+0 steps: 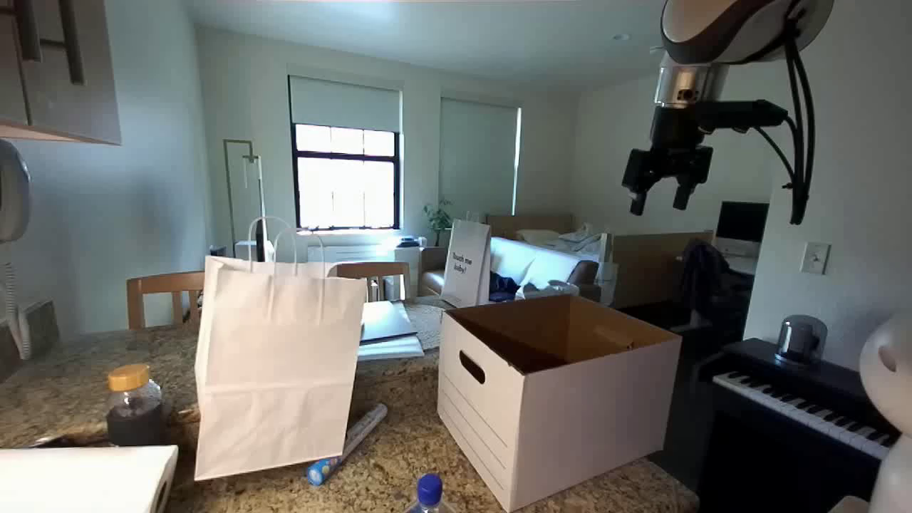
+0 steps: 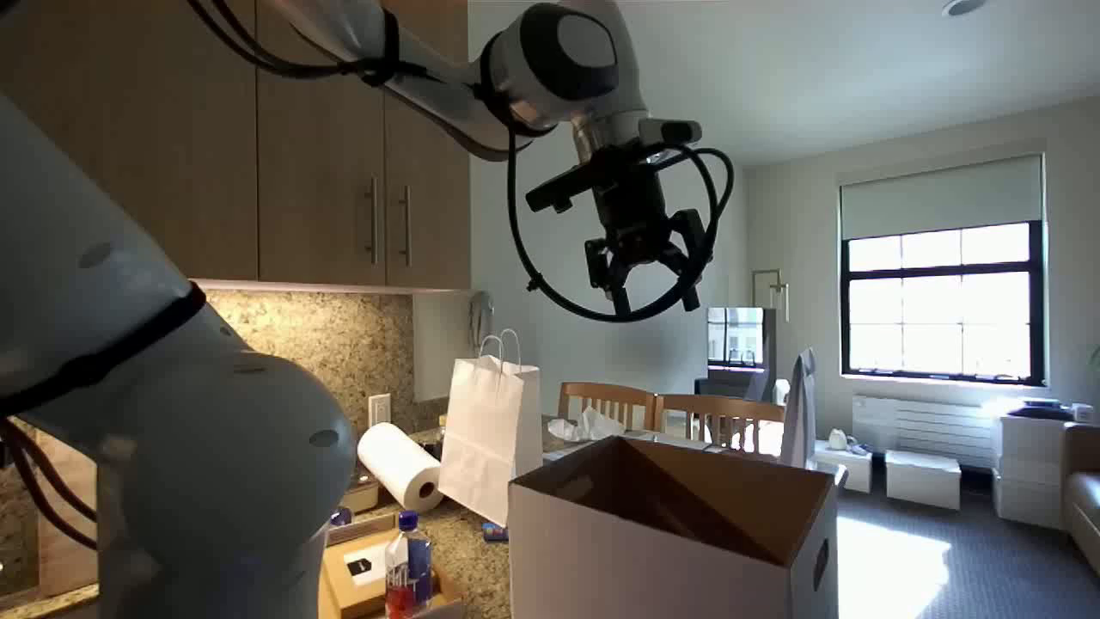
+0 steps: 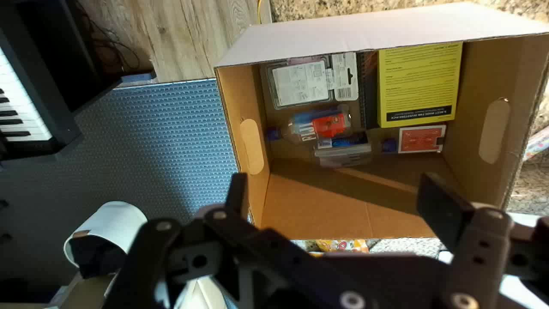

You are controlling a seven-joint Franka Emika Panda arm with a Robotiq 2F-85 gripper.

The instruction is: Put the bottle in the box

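Clear plastic, blue-capped and red-labelled, one bottle lies inside the white, brown-lined cardboard box, perhaps a second beside it; another bottle stands left of the box. A creased paper bag stands left too. One gripper hangs above, jaws wide apart, gripping nothing.

Glaring window; part-shadowed box

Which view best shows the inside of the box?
The wrist view: it looks down into the box, so a yellow item and a red item lying there show, though the gripper covers parts of the box. Both exterior views show only upper parts of the inside; the box's near sides hide what lies at the bottom.
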